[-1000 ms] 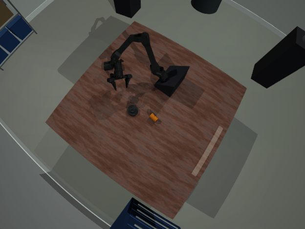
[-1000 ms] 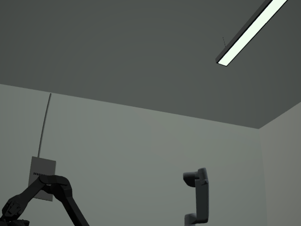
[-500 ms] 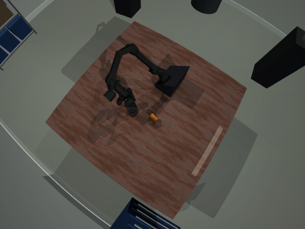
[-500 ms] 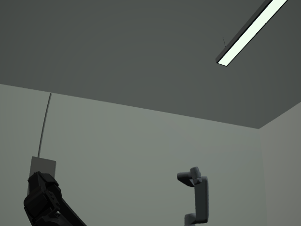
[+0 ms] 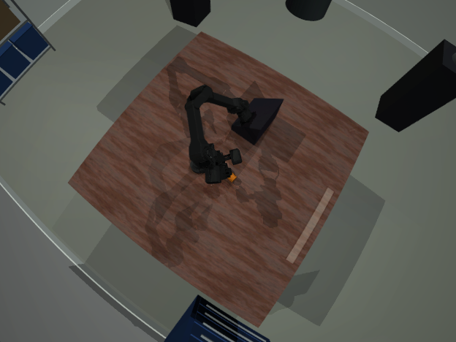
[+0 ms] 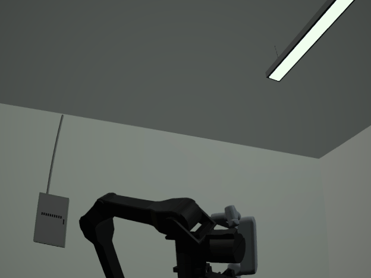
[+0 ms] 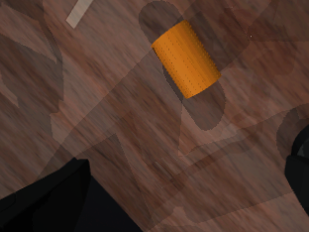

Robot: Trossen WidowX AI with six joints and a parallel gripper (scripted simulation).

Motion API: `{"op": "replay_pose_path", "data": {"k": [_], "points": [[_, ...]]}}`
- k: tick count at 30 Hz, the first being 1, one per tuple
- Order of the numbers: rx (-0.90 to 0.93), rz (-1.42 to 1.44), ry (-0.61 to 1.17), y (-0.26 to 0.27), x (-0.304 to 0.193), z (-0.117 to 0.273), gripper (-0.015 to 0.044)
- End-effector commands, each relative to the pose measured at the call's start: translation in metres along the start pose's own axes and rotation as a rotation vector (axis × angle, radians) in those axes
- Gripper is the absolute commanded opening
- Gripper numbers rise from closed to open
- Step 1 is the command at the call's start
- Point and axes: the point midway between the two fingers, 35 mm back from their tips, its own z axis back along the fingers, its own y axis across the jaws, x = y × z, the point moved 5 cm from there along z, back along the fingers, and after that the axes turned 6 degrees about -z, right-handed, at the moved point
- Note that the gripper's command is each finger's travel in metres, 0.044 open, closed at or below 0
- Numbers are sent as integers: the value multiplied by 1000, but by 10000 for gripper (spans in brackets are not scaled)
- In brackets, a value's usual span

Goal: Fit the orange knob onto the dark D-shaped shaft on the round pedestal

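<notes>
The orange knob (image 5: pixel 232 177) (image 7: pixel 186 59) lies on its side on the wooden table; its hole does not show. The dark round pedestal (image 5: pixel 196 167) is left of the knob in the top view, mostly covered by the arm. Part of it (image 7: pixel 299 143) shows at the right edge of the wrist view, behind a finger; its shaft is hidden. My gripper (image 7: pixel 185 166) is open and empty, above the table. The knob is ahead of the fingertips in the wrist view, not between them. In the top view the hand covers its own fingers.
The arm stands on a dark slanted block (image 5: pixel 265 112). A pale strip (image 5: pixel 310 225) lies near the table's right edge. Dark pillars and blue bins stand off the table. The exterior view shows the arm (image 6: pixel 131 206), walls and a lamp, but neither knob nor pedestal.
</notes>
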Motion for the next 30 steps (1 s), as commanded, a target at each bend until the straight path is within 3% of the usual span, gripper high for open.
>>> {"op": "replay_pose_path", "data": {"k": [1,5,11,18,26,30], "points": [[-188,292,71,41,16,6,440],[-363,553,159,76,27,9,440],[-371,565,163,76,28,6,440],[-374,563,165,44,40,-82,440],[-374,562,165,44,42,-87,440],[-375,562,166,38,44,-108,440]]}}
